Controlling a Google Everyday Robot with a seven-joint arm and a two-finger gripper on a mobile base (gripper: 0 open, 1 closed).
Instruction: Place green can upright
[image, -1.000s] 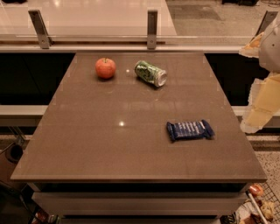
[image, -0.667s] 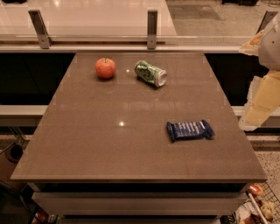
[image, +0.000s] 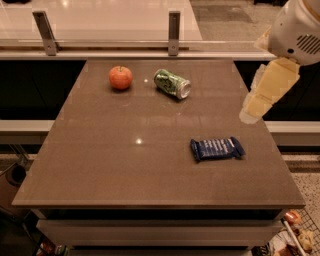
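The green can (image: 172, 83) lies on its side at the far middle of the brown table (image: 125, 165), with its silver end pointing to the front right. My gripper (image: 251, 112) hangs at the right edge of the table, pale yellow under the white arm. It is well to the right of the can, nearer than it, and touches nothing.
A red-orange apple (image: 120, 77) sits left of the can. A dark blue snack wrapper (image: 217, 148) lies flat at the front right, below the gripper. A railing with two metal posts (image: 173, 33) runs behind the table.
My gripper and arm have moved left and farther in, over the table's right edge. The can, apple and wrapper have not moved.
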